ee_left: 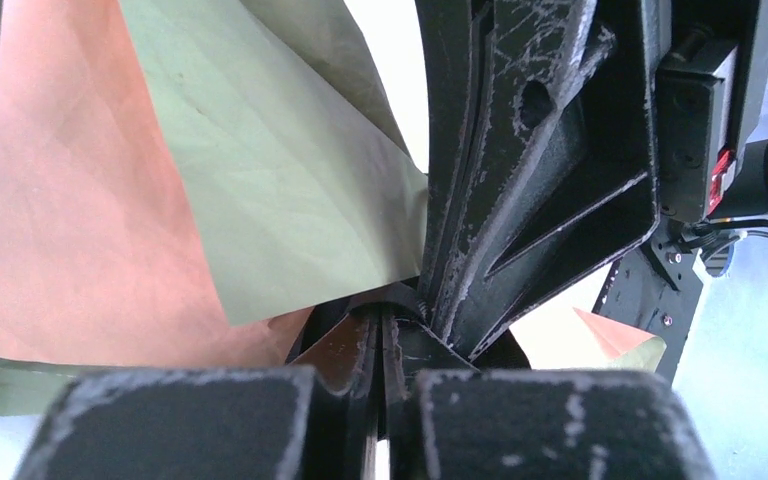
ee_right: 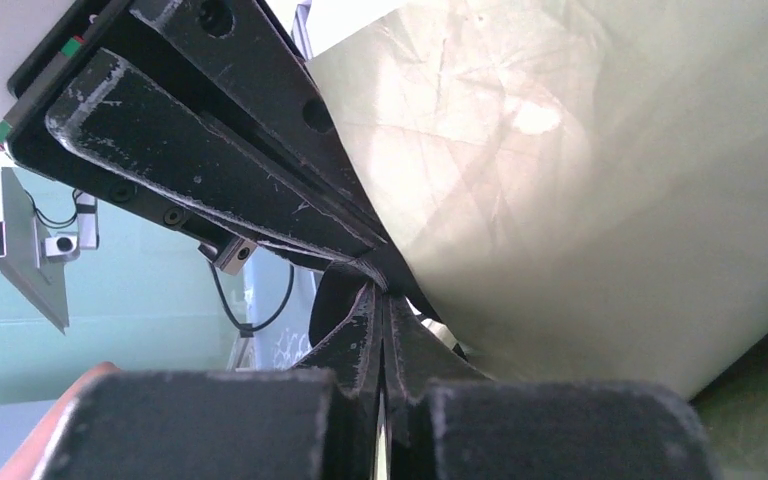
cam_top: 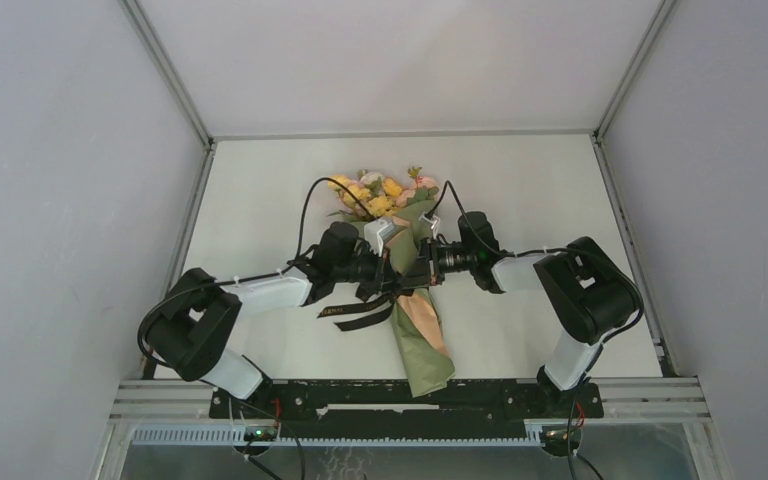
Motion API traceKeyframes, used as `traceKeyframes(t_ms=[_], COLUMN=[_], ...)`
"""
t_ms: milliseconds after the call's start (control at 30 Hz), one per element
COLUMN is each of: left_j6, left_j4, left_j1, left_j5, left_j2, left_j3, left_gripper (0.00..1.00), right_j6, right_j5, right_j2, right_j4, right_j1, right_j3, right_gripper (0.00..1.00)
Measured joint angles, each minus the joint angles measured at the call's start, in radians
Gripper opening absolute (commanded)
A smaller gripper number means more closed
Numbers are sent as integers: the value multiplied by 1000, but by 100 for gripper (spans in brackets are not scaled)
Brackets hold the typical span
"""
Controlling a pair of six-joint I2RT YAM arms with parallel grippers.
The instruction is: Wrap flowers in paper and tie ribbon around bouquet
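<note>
white tabletop (cam_top: pixel 260 200); bouquet (cam_top: pixel 422 322) lying at its centre, blooms far, tail near. paper (cam_top: pixel 430 368): olive cone, peach lining showing. flowers (cam_top: pixel 378 196): pink, yellow, cream. ribbon (cam_top: pixel 358 310): black, at the cone's waist, ends trailing left. left end effector (cam_top: pixel 390 272), right end effector (cam_top: pixel 422 268): both closed tight at the waist; grip on ribbon unclear.

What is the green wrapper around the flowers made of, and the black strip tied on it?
The wrapper looks like matte paper: olive on one side, peach on the other, with sharp creases and stiff folds. The black strip seems to be a flat fabric ribbon, because its ends lie limp and curling. Its weave is too small to tell.
</note>
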Motion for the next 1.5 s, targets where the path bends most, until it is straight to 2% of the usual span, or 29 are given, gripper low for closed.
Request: traceKeyframes(t_ms=[233,567,700,900,1067,1267,1500], left_j6=[59,299,539,979,1111,1161,1180], left_j4=[-88,-421,-620,-811,-800,-718,-665], left_j1=[6,10,10,18,18,18,10], left_j5=[2,121,119,-39,-144,-228,-275], left_j2=[-22,-121,-145,-141,-89,-30,-18], left_j3=[0,96,175,216,208,181,117], left_gripper=[26,52,66,82,82,75,77], right_j6=[-32,-119,-140,-163,-169,-169,-169], right_j5=[12,58,61,66,68,68,67], right_j2=[-11,-72,-84,-107,-109,-108,-108], right_j4=[-55,-156,-180,-196,-200,-200,-200], right_j1=[-37,-50,-47,-40,-35,-34,-33], right_j3=[-16,-18,-18,-18,-18,-18,-18], right_gripper=[0,0,0,0,0,0,0])
